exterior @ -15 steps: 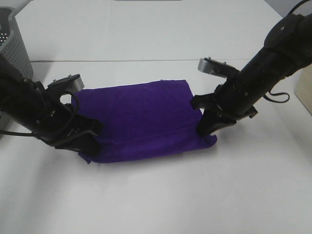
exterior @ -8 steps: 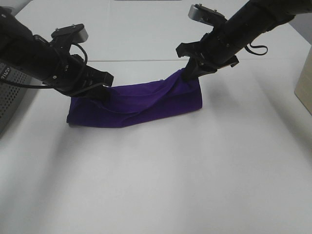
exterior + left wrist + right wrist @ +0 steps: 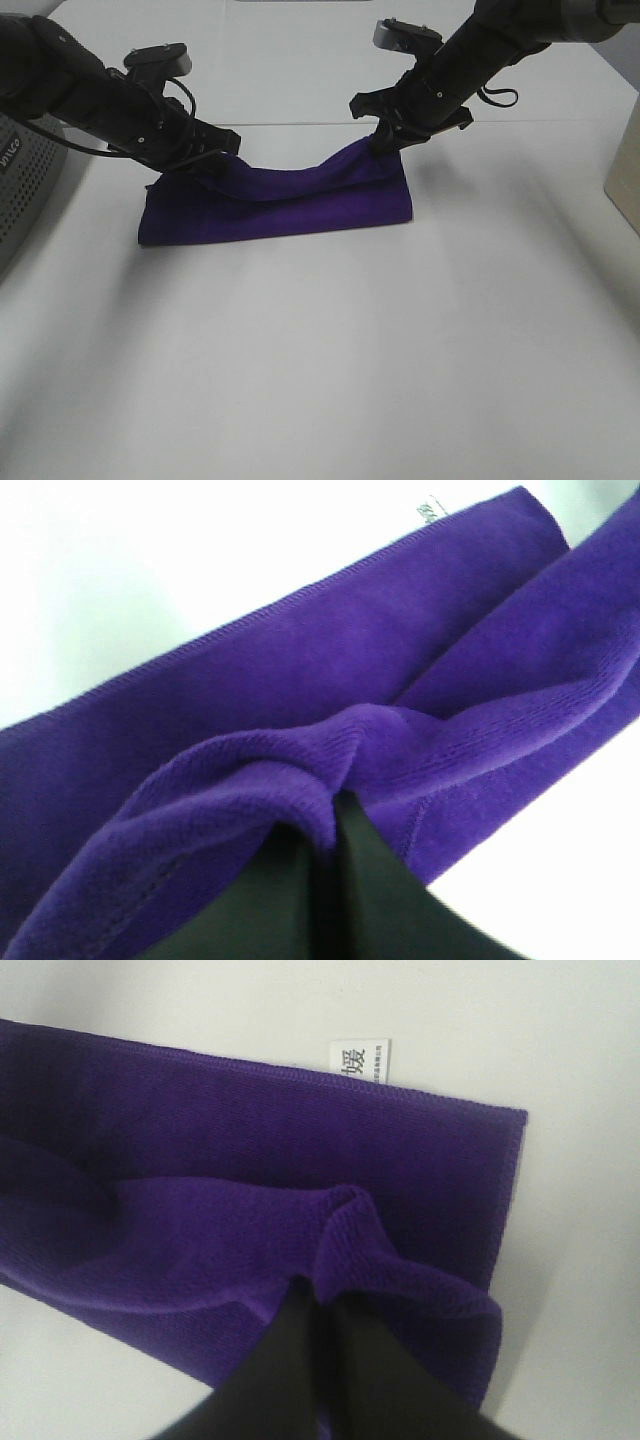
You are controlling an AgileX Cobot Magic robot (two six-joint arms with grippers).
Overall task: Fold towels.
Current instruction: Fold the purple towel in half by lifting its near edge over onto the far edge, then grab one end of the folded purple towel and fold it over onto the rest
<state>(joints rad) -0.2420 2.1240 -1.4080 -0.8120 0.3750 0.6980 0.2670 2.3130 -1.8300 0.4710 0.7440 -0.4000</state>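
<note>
The deep purple towel (image 3: 275, 208) lies on the white table, doubled over on itself, its upper layer raised at both ends and sagging between them. My left gripper (image 3: 213, 158) is shut on the towel's left corner. My right gripper (image 3: 385, 140) is shut on its right corner, held a little above the table. In the left wrist view the black fingers (image 3: 350, 880) pinch a bunched purple edge (image 3: 330, 740). Black fingers (image 3: 320, 1350) clamp a fold of the cloth (image 3: 340, 1210) in the right wrist view, and a small white tag (image 3: 358, 1060) sticks out from the far edge.
A grey perforated basket (image 3: 25, 200) stands at the table's left edge. A pale box-like object (image 3: 625, 170) sits at the right edge. A seam in the tabletop (image 3: 300, 124) runs just behind the towel.
Both grippers have carried the towel's near edge up and toward the back of the table, folding it over the far half. The towel now looks like a narrow band.
</note>
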